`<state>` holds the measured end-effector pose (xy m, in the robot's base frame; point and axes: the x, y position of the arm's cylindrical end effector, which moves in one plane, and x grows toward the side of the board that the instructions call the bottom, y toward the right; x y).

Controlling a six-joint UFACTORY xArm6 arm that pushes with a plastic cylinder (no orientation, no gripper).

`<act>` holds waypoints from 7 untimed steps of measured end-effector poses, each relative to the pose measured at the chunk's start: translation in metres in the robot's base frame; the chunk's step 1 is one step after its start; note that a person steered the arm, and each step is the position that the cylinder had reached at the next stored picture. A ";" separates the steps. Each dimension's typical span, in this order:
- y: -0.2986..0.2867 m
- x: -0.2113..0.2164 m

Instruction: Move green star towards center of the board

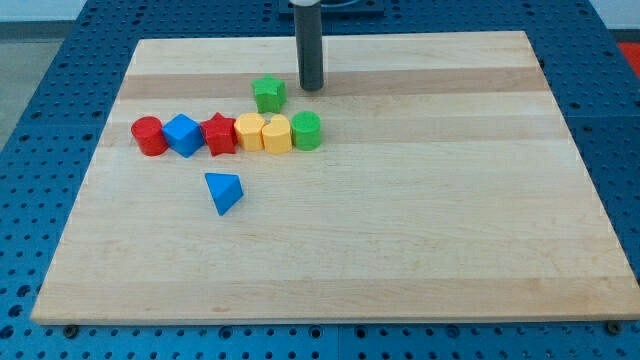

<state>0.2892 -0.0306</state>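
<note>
On a pale wooden board (400, 250) set over a blue perforated table (60, 60), a blue triangular block (224, 191) lies alone nearest the view's bottom, left of centre. Beyond it, a row of six blocks runs side by side across the board's left half: a red cylinder (149, 135), a blue cube-like block (183, 134), a red star (219, 134), two yellow blocks (249, 131) (276, 133) touching each other, and a green cylinder (307, 130) at the view's right end. Farther back, the green star (268, 94) sits just above the row, left of the board's centre. My tip (312, 86) rests just to the star's right, slightly toward the view's top, apart from it; the rod carries no jaws to open or close.
</note>
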 end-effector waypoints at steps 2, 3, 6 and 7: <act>-0.056 -0.027; -0.088 -0.025; -0.101 0.028; -0.082 0.029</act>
<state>0.3182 -0.1122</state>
